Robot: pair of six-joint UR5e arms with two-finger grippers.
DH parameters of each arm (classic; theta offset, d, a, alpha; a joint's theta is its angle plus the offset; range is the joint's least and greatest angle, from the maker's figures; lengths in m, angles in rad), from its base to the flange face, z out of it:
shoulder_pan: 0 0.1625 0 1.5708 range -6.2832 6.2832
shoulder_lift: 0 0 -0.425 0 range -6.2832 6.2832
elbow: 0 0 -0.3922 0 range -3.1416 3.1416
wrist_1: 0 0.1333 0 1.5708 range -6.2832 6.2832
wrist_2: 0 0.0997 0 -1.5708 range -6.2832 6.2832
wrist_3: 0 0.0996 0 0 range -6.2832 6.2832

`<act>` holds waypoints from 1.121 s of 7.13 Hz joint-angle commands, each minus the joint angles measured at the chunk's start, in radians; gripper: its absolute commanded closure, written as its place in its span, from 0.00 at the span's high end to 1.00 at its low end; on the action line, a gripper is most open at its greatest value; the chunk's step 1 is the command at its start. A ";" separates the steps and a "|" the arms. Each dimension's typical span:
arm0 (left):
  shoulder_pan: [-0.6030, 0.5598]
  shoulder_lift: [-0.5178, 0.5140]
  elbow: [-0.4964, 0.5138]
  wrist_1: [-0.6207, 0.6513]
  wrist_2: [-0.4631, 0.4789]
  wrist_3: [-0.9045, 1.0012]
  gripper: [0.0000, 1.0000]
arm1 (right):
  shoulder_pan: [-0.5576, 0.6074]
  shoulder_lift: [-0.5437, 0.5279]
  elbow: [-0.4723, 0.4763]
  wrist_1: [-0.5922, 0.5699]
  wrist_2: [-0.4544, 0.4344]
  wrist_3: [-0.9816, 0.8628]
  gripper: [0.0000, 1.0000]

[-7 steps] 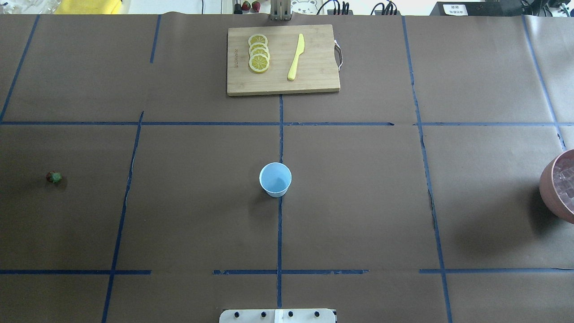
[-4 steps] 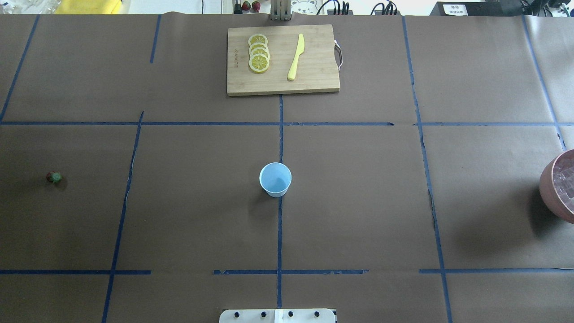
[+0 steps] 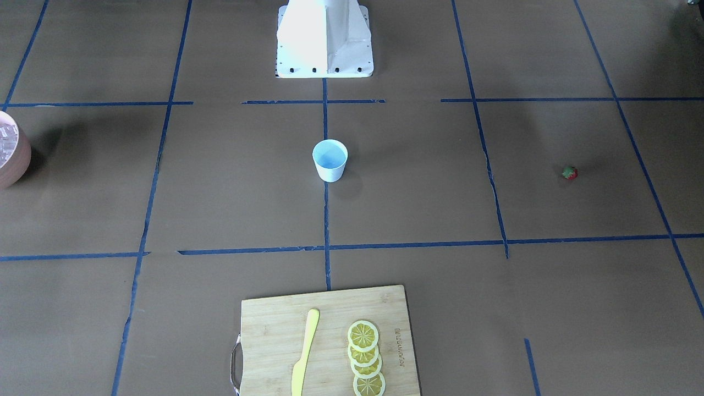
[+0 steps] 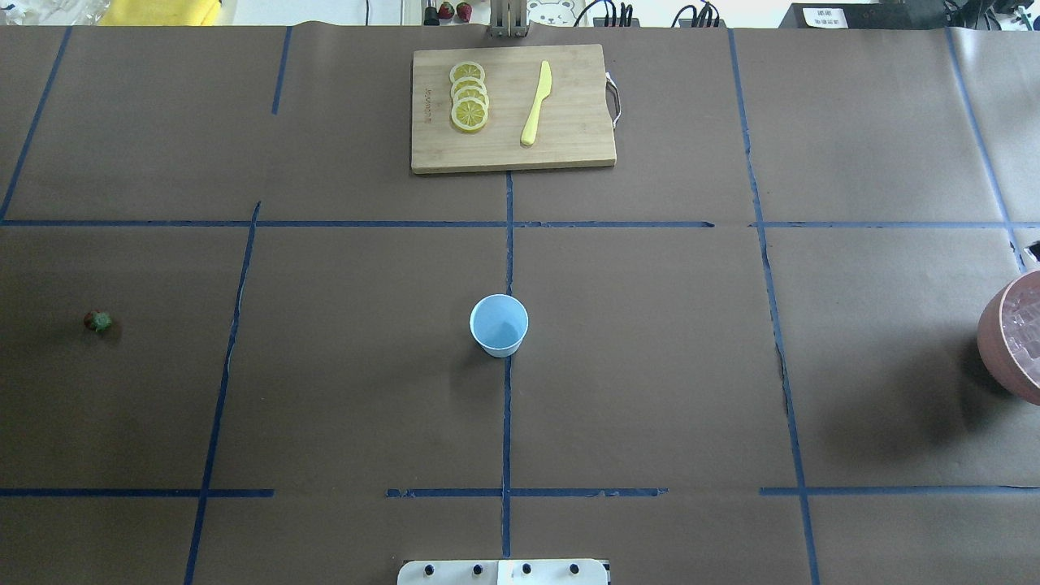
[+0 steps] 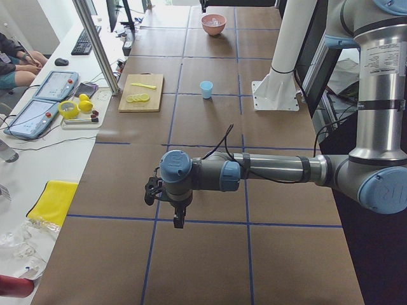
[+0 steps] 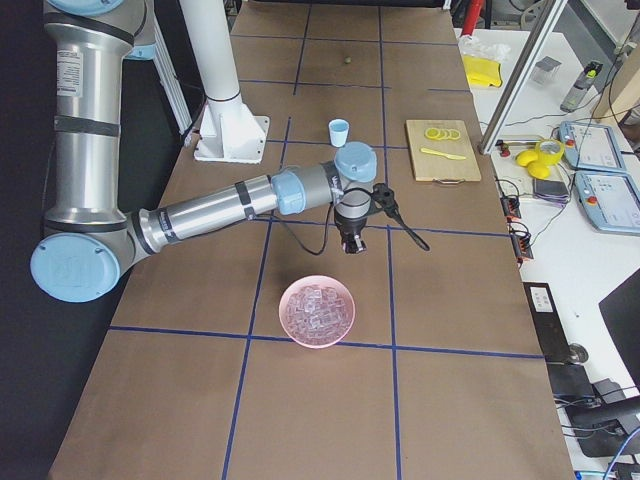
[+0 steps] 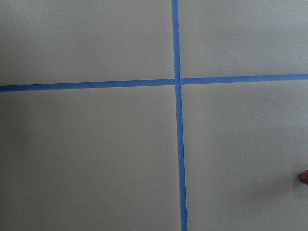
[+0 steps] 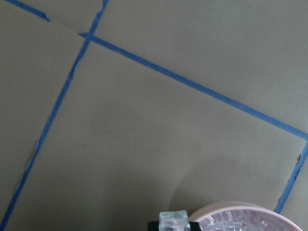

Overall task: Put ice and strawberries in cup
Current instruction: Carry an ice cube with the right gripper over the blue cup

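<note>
1. Your cup (image 4: pixel 499 325) is standing upright in the middle of the table, right on the blue tape line that runs out from the robot's base. All you can see inside it is the pale blue bottom.
2. The strawberry (image 4: pixel 97 322) is lying on its own way out on the robot's left side, well apart from the cup. In the left wrist view only a sliver of red shows at the right edge.
3. Your left gripper (image 5: pixel 179 222) hangs over the paper on that same side, pointing down. Only the side camera shows it, so I honestly can't tell if the fingers are spread or closed.
4. The ice (image 6: pixel 317 308) is piled in the pink bowl (image 6: pixel 318 344) at the robot's right end of the table.
5. Your right gripper (image 6: pixel 350 248) is up in the air by that bowl. The wrist view shows one ice cube (image 8: pixel 173 220) pinched between the dark fingertips, with the bowl's rim just beside it.
6. On the far side of the table, the cutting board (image 4: pixel 577 122) holds overlapping lemon slices (image 4: pixel 469 97), with a yellow knife (image 4: pixel 536 104) lying beside them, not touching.
</note>
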 commanded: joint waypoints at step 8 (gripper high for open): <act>0.002 -0.018 0.012 0.000 0.003 -0.013 1.00 | -0.703 0.737 -0.148 -0.145 -0.379 1.068 0.00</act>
